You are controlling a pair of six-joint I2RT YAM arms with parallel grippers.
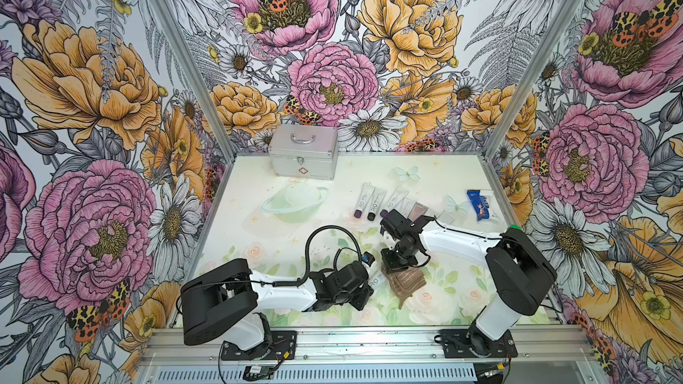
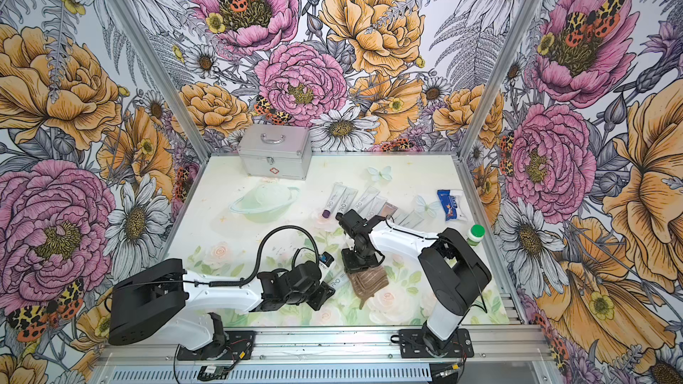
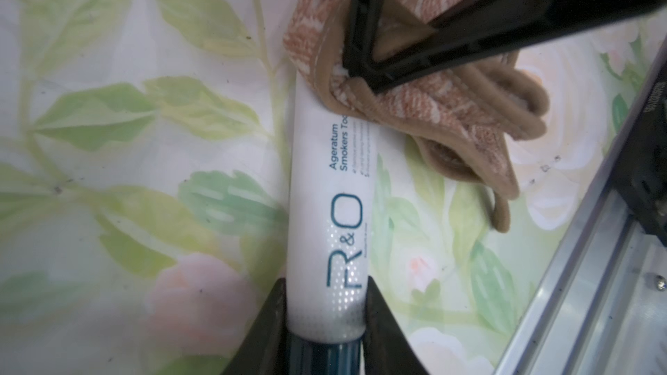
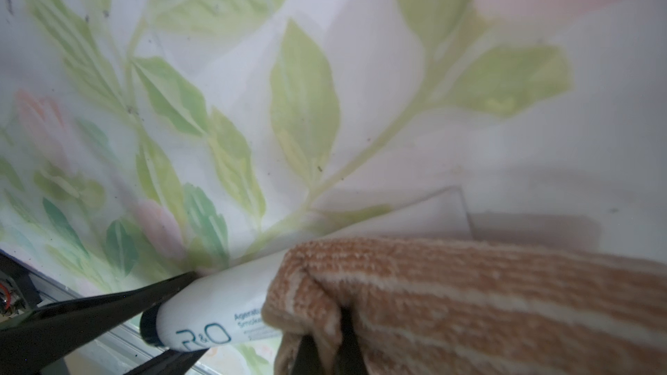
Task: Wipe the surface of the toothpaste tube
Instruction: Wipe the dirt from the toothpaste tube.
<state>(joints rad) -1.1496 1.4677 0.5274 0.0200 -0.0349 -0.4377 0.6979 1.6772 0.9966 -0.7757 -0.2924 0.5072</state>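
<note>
Toothpaste tube [image 3: 325, 211] at the near centre of the flowered bench [image 3: 108, 174], between the two arms; left fingers [image 3: 386, 326] clamped on its cap end; right fingers [image 3: 505, 9] pinched together on a folded brown striped cloth [image 3: 469, 128]; cloth pressed on the tube's right part, partly covering its flat end; printed middle exposed.

Robot lab cell, aluminium frame [image 1: 189, 68], floral printed walls [image 1: 74, 105], printed table mat [image 1: 258, 245], left arm [image 1: 281, 295] and right arm [image 1: 454, 241] on front rail [image 1: 369, 341].
</note>
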